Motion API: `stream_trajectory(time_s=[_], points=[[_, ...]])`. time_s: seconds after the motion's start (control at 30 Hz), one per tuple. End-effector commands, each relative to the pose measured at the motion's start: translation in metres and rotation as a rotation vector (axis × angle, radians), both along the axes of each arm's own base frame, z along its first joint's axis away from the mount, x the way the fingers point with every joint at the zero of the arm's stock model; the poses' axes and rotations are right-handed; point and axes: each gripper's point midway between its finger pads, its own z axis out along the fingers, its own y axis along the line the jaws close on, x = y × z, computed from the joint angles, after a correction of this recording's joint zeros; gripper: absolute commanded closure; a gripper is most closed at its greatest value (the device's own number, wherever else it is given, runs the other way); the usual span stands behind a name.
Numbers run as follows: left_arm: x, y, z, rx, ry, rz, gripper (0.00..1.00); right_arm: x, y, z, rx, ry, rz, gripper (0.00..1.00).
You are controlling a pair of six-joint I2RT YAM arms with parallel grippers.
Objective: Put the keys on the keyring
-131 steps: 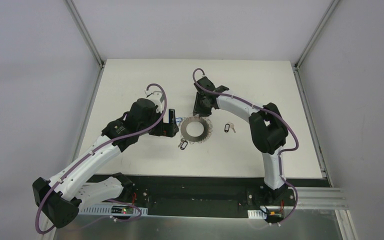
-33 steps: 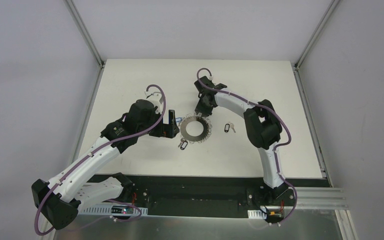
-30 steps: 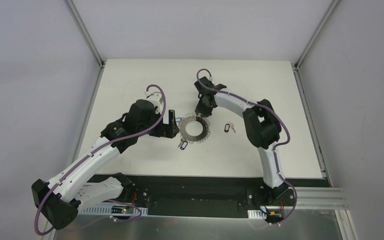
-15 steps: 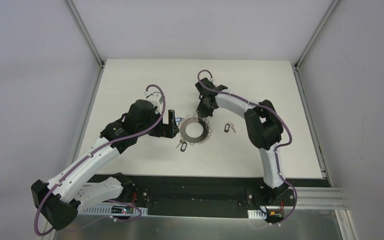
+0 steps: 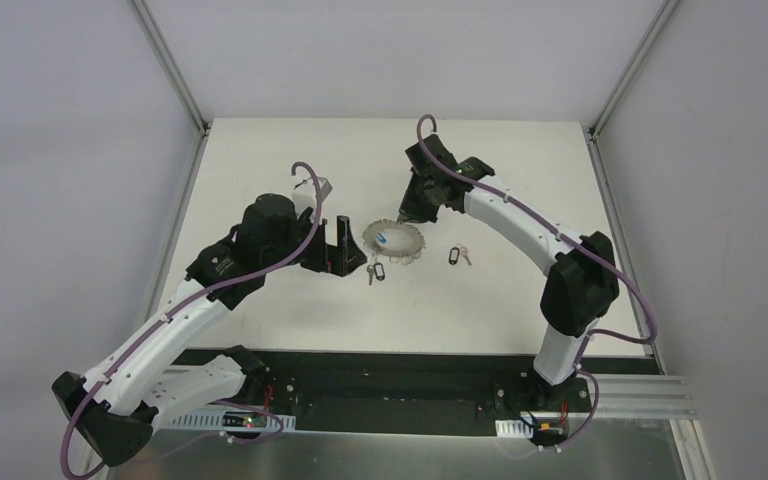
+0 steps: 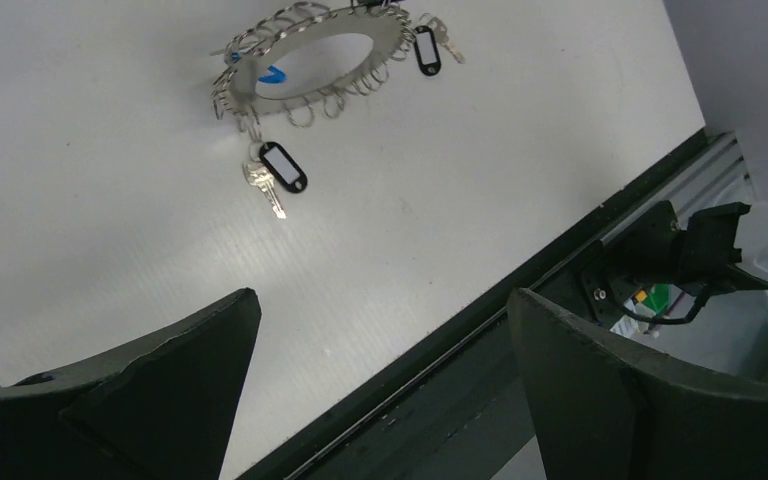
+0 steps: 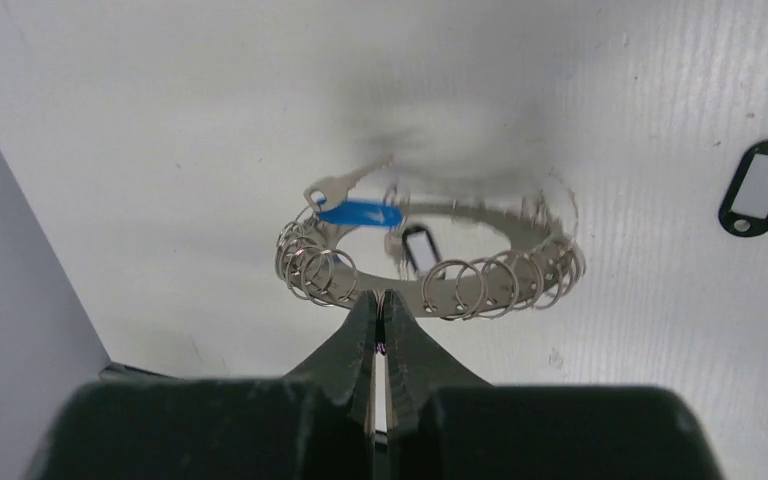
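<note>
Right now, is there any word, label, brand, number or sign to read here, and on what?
No text can be read in any view.
Black tag below the keyring: white insert, blank.
Loose black tag: white insert, blank.
Blue tag: no print shows.
Green part at far right: too blurred to read.

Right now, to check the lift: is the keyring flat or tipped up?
Tipped up. The right gripper, jaws shut, holds the keyring by its far rim, that side raised off the table.
</note>
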Motion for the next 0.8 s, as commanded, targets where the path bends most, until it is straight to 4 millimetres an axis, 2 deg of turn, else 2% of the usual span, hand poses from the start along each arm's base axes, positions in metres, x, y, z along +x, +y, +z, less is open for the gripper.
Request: stream_trajectory(time_s=[0.0, 0.23, 0.33, 0.53, 0.77], points=[[-0.004, -0.018, 0.047, -0.092, -0.123, -0.115, 0.06, -0.032, 0.005, 0.050, 0.050, 0.007, 0.089, 1.00], [-0.005, -0.039, 0.069, -0.094, -0.240, -0.279, 0.11, -0.060, 0.003, 0.098, 0.105, -0.014, 0.149, 1.00], [-0.009, -0.048, 0.072, -0.083, -0.313, -0.373, 0.14, -0.073, 0.000, 0.114, 0.123, -0.020, 0.180, 1.00], [-0.022, -0.057, 0.080, -0.083, -0.436, -0.513, 0.16, -0.099, -0.004, 0.140, 0.182, -0.012, 0.244, 1.00], [-0.018, -0.062, 0.091, -0.090, -0.544, -0.536, 0.17, -0.129, -0.001, 0.161, 0.242, 0.025, 0.341, 1.00]])
